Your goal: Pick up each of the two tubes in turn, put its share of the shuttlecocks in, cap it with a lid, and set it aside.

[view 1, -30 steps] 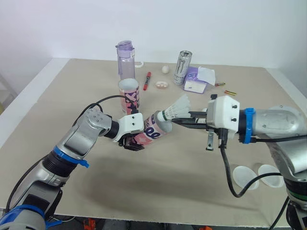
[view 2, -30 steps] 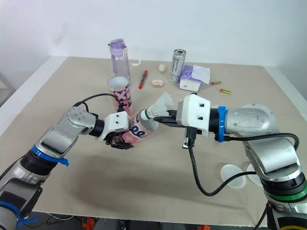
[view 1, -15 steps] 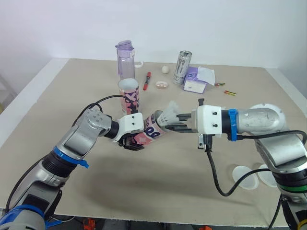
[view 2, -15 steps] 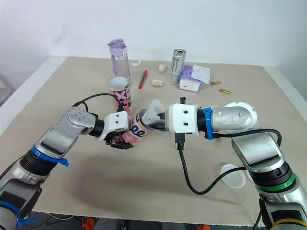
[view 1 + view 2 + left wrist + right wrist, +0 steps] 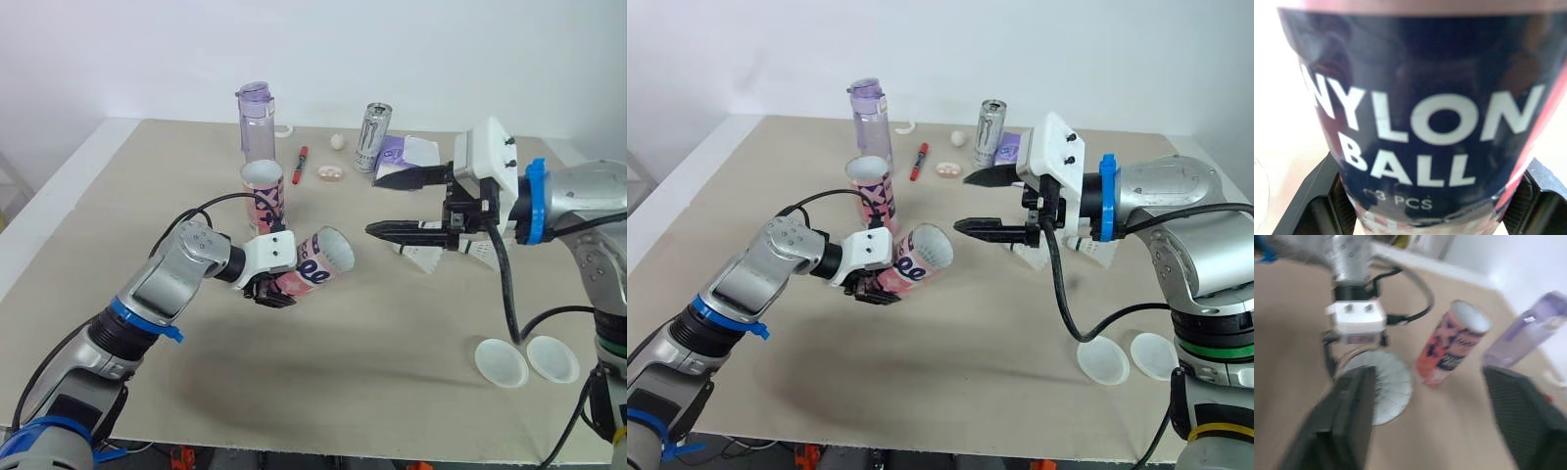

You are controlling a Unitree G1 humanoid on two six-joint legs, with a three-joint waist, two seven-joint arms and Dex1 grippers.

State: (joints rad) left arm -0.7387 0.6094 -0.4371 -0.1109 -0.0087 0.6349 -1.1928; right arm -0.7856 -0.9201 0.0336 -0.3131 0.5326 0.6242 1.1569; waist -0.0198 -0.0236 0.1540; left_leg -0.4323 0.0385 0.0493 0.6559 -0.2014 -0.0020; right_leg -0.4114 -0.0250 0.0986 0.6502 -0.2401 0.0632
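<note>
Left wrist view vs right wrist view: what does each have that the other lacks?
Left wrist: the label of the held tube up close, NYLON BALL, with the left gripper clamped on its sides. Right wrist: that tube's open mouth with a white shuttlecock inside, the second tube standing upright, a purple bottle. Both: the held tube.

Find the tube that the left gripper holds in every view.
Left eye view: held tube left of centre, tilted, mouth toward the right.
Right eye view: same, left of centre.
Left wrist view: close up, "NYLON BALL" label.
Right wrist view: seen mouth-on.
Landmark: the standing tube beside it.
</note>
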